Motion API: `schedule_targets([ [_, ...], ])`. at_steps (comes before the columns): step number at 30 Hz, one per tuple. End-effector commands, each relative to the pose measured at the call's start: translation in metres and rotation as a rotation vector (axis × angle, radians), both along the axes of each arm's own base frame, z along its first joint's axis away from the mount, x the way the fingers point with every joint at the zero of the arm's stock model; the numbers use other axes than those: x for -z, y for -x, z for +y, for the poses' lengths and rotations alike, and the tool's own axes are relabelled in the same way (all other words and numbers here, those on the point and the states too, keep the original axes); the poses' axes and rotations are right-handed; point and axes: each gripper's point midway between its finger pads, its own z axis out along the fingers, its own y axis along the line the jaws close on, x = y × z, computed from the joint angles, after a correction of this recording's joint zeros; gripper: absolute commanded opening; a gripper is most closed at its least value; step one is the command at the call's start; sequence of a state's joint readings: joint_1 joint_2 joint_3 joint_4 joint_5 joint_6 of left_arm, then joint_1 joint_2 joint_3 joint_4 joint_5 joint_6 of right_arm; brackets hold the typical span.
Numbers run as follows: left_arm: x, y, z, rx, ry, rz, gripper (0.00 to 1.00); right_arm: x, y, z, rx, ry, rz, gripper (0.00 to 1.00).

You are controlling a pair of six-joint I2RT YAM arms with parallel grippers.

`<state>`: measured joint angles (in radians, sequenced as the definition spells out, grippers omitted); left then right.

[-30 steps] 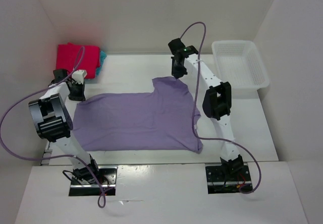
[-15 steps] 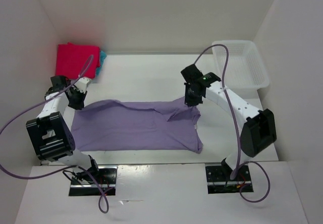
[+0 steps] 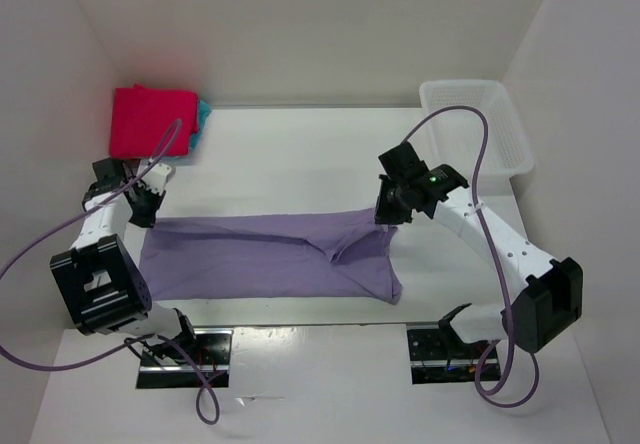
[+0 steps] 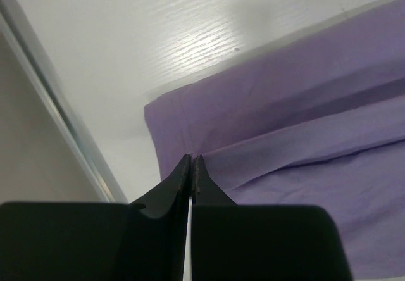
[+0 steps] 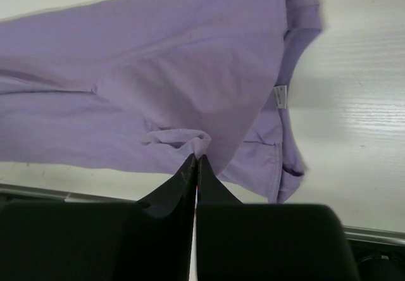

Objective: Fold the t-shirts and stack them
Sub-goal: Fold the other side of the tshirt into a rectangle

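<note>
Pale lavender cloth t-shirt [image 3: 250,261], spread flat a second ago, now lies half doubled on the white table [image 3: 290,154]: we draw its far edge nearer, left gripper [image 3: 145,214] and right gripper [image 3: 386,214] each clamped on a corner, fold underway.

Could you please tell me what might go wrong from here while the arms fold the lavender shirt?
1. Each arm's jaws are shut on only a thin pinch of the lavender t-shirt, so a corner could slip free mid-fold.
2. The cloth is bunched into a crease beside the right jaws, while the left side is flatter. The fold may land wrinkled or uneven.
</note>
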<state>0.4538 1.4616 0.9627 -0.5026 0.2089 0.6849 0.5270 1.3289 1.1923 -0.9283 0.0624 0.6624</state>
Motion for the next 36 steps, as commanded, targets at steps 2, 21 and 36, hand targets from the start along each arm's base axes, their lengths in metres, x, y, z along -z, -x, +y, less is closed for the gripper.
schedule_targets([
  [2, -0.030, -0.015, 0.023, -0.016, -0.048, -0.072, 0.00, -0.027, -0.006, 0.010, 0.003, -0.084, -0.055, 0.00],
  [21, 0.035, 0.022, 0.016, 0.046, -0.033, 0.103, 0.00, 0.038, 0.053, 0.014, -0.007, -0.171, 0.174, 0.00],
  [36, 0.027, 0.062, 0.024, 0.091, -0.101, 0.195, 0.40, 0.047, 0.048, 0.013, -0.005, -0.149, 0.172, 0.00],
])
